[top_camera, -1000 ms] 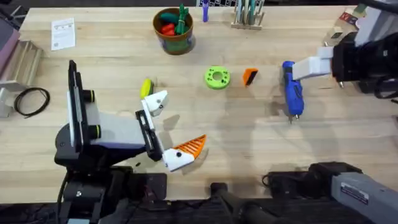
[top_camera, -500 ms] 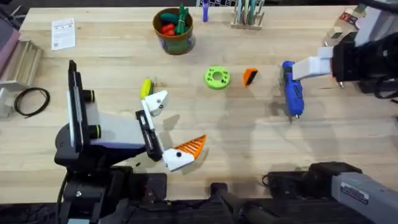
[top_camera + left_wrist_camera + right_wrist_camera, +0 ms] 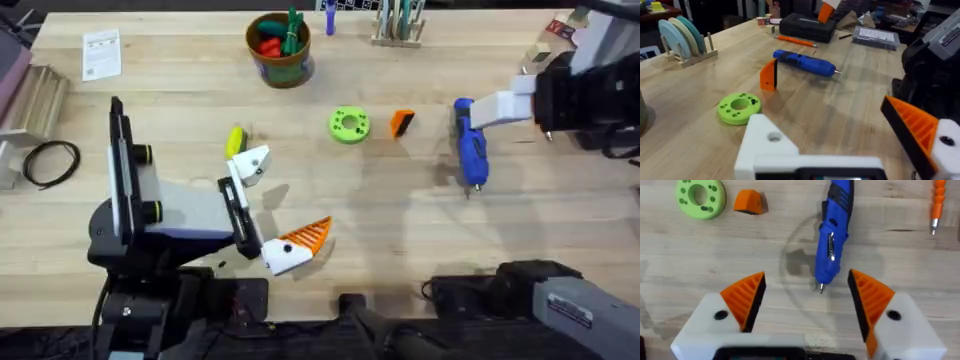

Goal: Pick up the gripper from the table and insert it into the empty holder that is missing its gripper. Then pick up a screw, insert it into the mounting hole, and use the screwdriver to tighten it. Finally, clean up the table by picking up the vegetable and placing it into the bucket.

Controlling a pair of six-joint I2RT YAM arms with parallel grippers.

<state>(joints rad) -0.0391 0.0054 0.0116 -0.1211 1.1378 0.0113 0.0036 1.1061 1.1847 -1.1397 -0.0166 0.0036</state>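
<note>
Gripper (image 3: 402, 122) lies on the surface (image 3: 400, 230) beside the green disc (image 3: 349, 125), unheld. Right hand (image 3: 807, 302) is spread over the screwdriver (image 3: 832, 230). Left hand (image 3: 263, 205), apparently spread, lacks one tip. Risk: grasping the screwdriver first.

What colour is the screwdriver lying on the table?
Blue, with a thin metal bit. The screwdriver shows best in the right wrist view.
</note>
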